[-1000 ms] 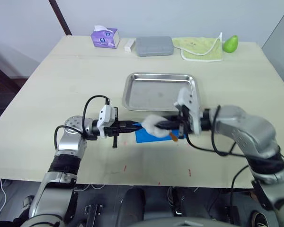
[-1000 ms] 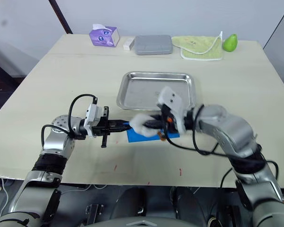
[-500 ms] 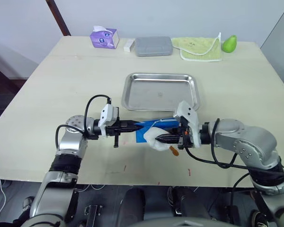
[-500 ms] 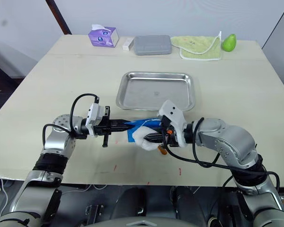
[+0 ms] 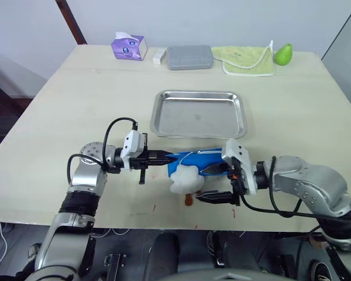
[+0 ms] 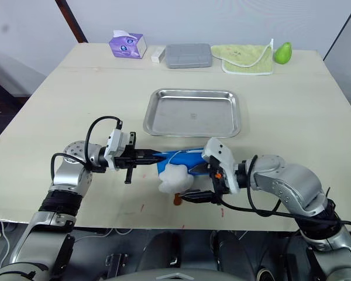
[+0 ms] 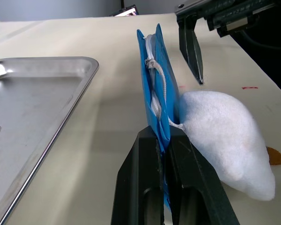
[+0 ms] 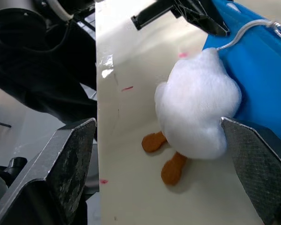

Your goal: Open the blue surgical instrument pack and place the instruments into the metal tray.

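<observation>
Left gripper: the left gripper (image 7: 165,140) is clamped on one end edge of the blue surgical instrument pack (image 5: 193,160), holding it up on its edge above the table (image 5: 76,93).
Right gripper: the right gripper (image 5: 216,184) has its two fingers spread wide and holds nothing; one finger lies near the pack's front face, the other low over the table by the front edge.
Charm: a white plush charm (image 5: 184,180) with small orange feet hangs from the pack on a white cord (image 7: 161,89) and rests on the table between the right gripper's fingers.
Pack: unzipped along its top edge, just in front of the metal tray (image 5: 200,113), apart from it.
Tray: bare; no instruments can be seen anywhere.
Step in hand: the opening of the pack, judged as mostly done.
Next move: likely the right gripper backs away to the right, still open, while the left grip stays firm.
</observation>
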Controlling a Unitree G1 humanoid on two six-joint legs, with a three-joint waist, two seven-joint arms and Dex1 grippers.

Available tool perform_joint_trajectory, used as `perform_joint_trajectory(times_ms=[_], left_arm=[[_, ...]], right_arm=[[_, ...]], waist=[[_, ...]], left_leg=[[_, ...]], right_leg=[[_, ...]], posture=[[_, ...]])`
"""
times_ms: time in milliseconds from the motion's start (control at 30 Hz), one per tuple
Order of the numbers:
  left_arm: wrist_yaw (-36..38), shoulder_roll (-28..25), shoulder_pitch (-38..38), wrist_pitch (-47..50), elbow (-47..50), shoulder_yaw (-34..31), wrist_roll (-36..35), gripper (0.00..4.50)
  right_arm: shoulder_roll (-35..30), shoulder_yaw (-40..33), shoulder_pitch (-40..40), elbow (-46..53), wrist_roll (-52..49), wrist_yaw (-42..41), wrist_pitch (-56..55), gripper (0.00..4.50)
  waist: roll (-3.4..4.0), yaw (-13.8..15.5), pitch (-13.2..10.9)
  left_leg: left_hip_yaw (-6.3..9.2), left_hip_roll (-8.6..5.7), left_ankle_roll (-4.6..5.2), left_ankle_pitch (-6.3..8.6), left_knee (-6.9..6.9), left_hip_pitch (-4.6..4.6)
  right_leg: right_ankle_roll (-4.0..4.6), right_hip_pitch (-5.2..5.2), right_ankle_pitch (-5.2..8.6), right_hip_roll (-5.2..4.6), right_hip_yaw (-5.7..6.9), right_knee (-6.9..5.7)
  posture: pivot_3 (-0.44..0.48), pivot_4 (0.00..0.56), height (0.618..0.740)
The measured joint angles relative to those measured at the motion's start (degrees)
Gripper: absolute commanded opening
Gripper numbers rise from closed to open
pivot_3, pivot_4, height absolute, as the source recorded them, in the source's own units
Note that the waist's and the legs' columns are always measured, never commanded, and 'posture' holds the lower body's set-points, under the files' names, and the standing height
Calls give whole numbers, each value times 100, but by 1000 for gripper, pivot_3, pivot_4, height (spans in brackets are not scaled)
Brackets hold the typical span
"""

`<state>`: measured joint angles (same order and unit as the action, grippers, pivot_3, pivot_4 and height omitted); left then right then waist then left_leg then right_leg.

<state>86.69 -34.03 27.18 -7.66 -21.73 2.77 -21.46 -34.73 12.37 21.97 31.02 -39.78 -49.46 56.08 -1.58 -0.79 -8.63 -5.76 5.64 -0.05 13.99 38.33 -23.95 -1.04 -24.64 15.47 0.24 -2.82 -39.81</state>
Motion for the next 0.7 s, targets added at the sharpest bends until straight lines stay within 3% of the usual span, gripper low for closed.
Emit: perform_joint_trajectory(times_ms=[100, 267, 500, 700], left_arm=[[15, 4, -9, -56, -9, 3, -2, 0], [29, 1, -32, -108, -26, -12, -11, 0], [35, 6, 4, -201, -158, -22, -19, 0], [56, 3, 70, -290, -308, -15, -8, 0]], right_arm=[[-90, -466, -268, 91, -209, -191, -296, 4434], [-596, -1753, -1393, 437, -531, -785, -1123, 4434], [-821, -3144, -2414, 556, -321, -1053, -2221, 4434], [-1188, -3541, -2686, 160, -320, -1514, -2549, 4434]], waist=[[0, 2, 0], [-1, 9, 0], [-1, 11, 0], [-1, -13, 0]], left_leg=[[1, 0, 0, 0, 0, 1], [5, -1, 0, 0, 0, 4], [11, -2, 0, 0, 0, 13], [18, -1, 0, 0, -1, 24]], right_leg=[[0, 3, 0, 0, 1, 1], [-1, 11, 0, -1, 5, 4], [-2, 21, 1, 2, 8, 7], [0, 32, 2, 6, 11, 7]], posture=[[0, 150, 740], [0, 150, 740], [0, 150, 740], [0, 150, 740]])
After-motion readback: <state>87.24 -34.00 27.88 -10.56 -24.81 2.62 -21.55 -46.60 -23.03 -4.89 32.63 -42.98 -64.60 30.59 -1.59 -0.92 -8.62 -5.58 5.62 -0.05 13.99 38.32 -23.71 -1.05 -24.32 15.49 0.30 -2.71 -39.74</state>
